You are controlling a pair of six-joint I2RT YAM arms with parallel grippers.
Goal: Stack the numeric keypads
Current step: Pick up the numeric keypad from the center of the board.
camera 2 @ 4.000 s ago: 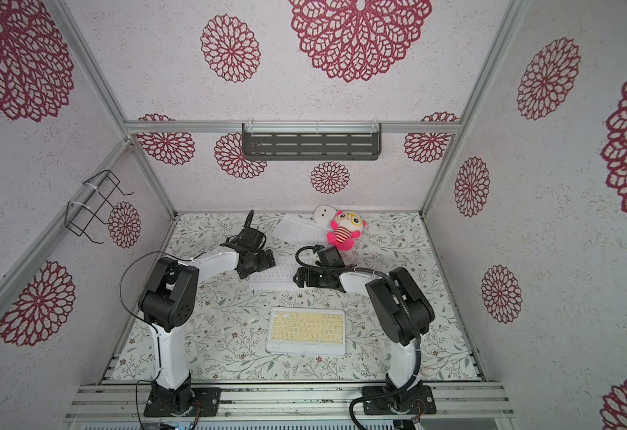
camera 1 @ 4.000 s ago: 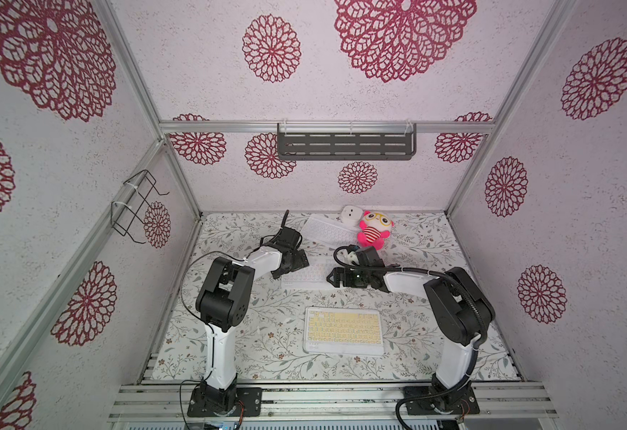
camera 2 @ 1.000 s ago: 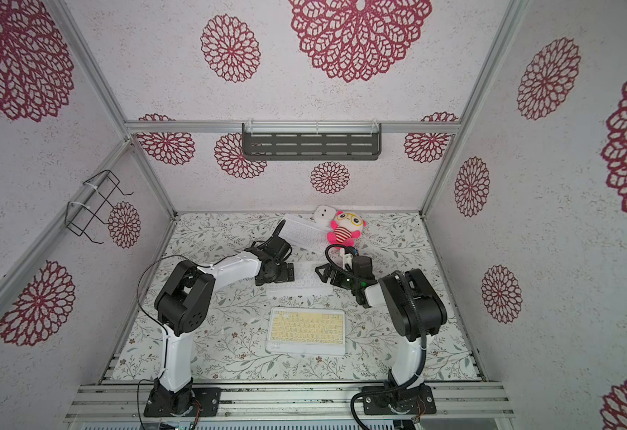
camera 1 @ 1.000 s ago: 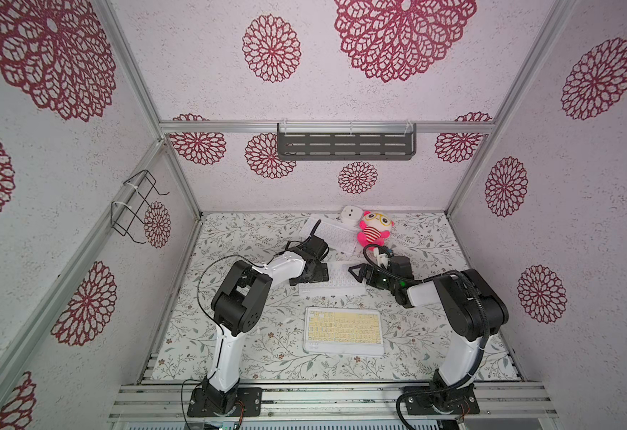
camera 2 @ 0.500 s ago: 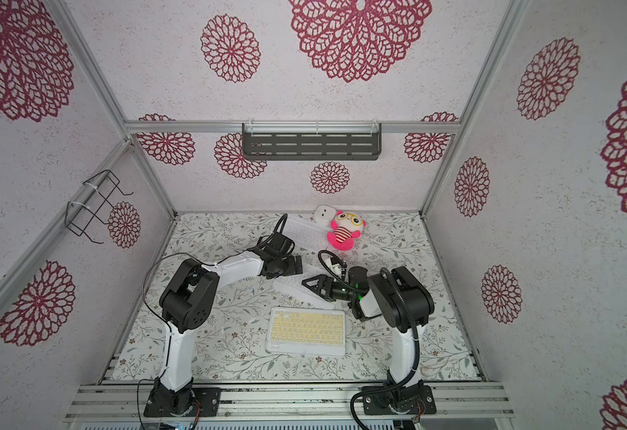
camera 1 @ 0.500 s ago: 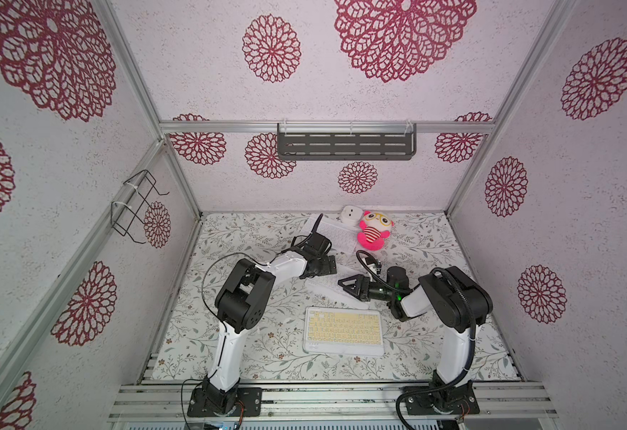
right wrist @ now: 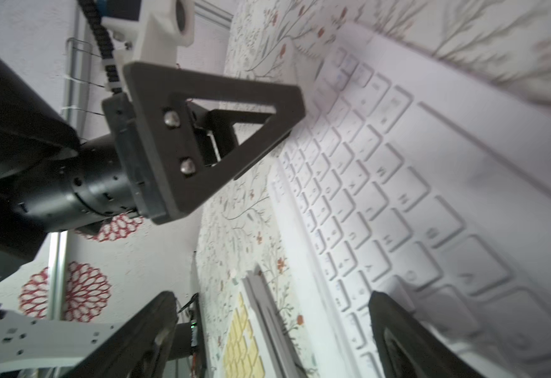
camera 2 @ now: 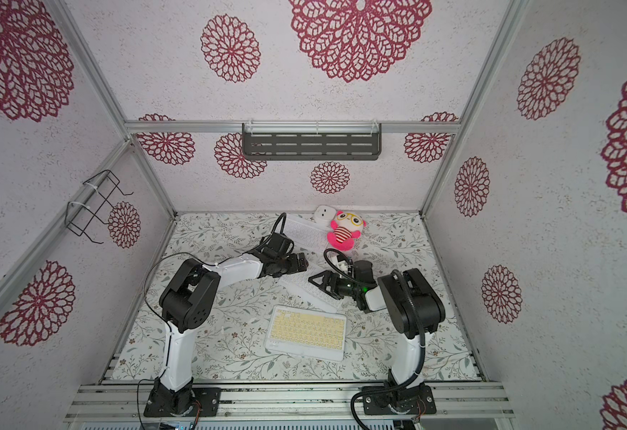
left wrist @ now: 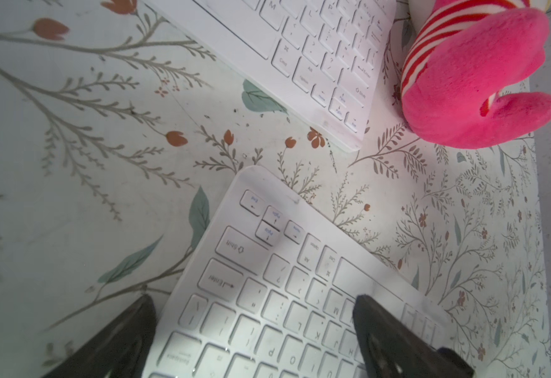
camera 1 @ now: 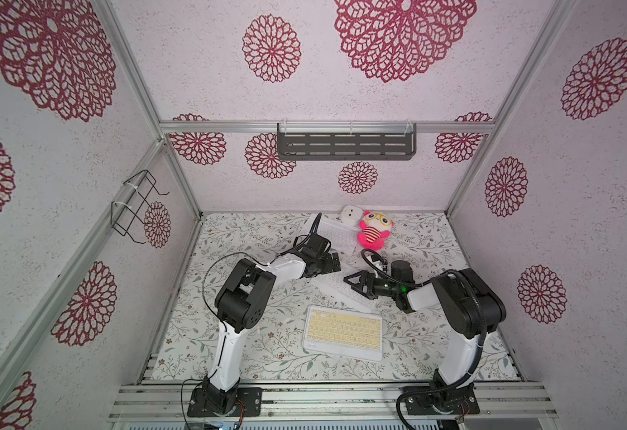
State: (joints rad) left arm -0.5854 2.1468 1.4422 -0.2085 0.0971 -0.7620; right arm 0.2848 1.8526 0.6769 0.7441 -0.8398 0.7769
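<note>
White-keyed keypad (camera 1: pixel 336 288) dead centre, lying flat and skewed on the floral surface (camera 1: pixel 267 335), caught between both arms! Just in front of it, at its front right corner, sits the pale-yellow keypad (camera 1: pixel 343 331), turned slightly, its right end nearer the front edge. A second white keypad (camera 1: pixel 336 234) lies at the back, angled, apart from the middle one.

The left end effector (camera 1: pixel 333 262) hovers at the centre keypad's far end, jaws spread wide and gripping nothing. In the left wrist view one finger (left wrist: pixel 382 327) hangs over the keys and the other (left wrist: pixel 127 330) sits off the edge, over the surface. The right end effector (camera 1: pixel 355 286) is at the keypad's other end, also released, with one finger (right wrist: pixel 398 327) over the keys.

Beside the back keypad sits the pink plush toy (camera 1: pixel 373 232). Behind that, against the back wall, is a small white rounded cube (camera 1: pixel 350 215).
</note>
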